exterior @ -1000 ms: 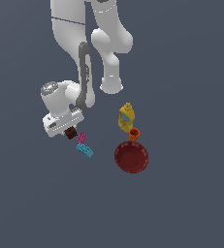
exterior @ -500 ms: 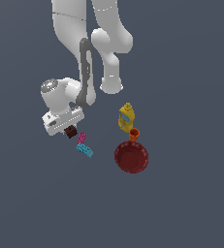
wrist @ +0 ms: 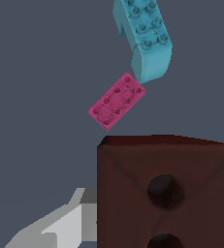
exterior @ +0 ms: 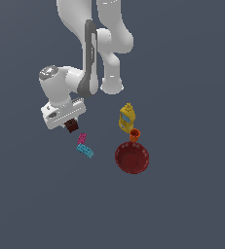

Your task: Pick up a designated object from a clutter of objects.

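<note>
The dark brown brick [exterior: 71, 126] with two round holes sits between the fingers of my gripper [exterior: 69, 121], just under the white hand. In the wrist view the brick [wrist: 167, 189] fills much of the picture, very close to the camera, and one grey finger [wrist: 60, 227] shows beside it. The gripper is shut on the brick and holds it slightly above the floor. The pink brick [exterior: 82, 138] and the cyan brick [exterior: 85, 151] lie just past it, towards the exterior view's right. They show in the wrist view too: pink [wrist: 117, 101], cyan [wrist: 145, 36].
A yellow bottle [exterior: 127, 117], a small orange cup [exterior: 134, 134] and a dark red bowl [exterior: 132, 157] stand together at the exterior view's right. The arm's white links rise behind the gripper.
The gripper has risen slightly and the dark brown brick has gone up with it. The pink and cyan bricks, bottle, cup and bowl have stayed put.
</note>
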Robot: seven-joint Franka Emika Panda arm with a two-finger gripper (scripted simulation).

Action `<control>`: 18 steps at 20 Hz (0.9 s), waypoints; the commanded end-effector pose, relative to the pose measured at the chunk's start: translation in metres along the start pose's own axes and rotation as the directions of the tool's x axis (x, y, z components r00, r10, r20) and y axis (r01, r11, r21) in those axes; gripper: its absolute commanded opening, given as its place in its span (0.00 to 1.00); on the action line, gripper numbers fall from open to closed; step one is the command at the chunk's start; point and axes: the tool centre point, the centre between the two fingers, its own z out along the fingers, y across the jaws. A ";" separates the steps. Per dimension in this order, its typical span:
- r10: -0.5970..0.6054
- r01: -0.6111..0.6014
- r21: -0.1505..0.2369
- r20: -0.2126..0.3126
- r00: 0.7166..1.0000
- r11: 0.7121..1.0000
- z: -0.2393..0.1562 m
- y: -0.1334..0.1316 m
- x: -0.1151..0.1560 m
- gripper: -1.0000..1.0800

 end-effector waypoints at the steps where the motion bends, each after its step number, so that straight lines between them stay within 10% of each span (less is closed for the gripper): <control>1: 0.000 0.000 -0.002 -0.001 1.000 1.000 -0.020 -0.005 0.002 0.00; 18: 0.002 -0.002 -0.005 0.005 1.000 1.000 -0.171 -0.046 0.017 0.00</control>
